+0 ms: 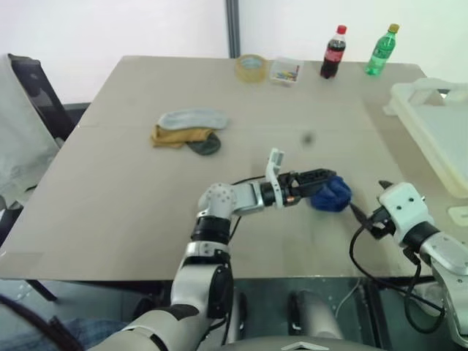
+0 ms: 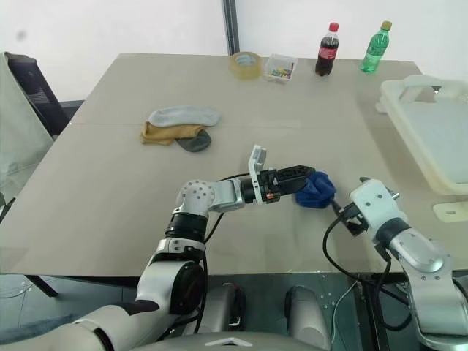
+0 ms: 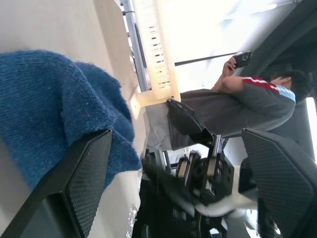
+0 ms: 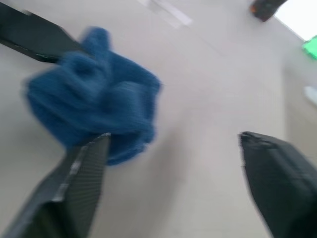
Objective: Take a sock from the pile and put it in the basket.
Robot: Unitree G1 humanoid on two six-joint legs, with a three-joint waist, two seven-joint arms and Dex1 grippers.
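Socks are what matters on this broad tan table, and they lie in two places. Largest thing on it is the white translucent basket at the right edge, well apart from everything else. Toward the middle left sits the pile — a pale grey-blue sock on top, a mustard one under it, a dark grey one at its near side. A crumpled royal blue sock lies alone on the tabletop nearer the front, between the two grippers.

The left gripper reaches level across the table with its tips at the blue sock; its fingers stand spread, one against the cloth, and I cannot tell whether they bear on it. The right gripper — just beside the sock on the other side — has its fingers wide apart with nothing between them.

Along the far edge stand a roll of tape, a small clear box, a cola bottle and a green bottle.
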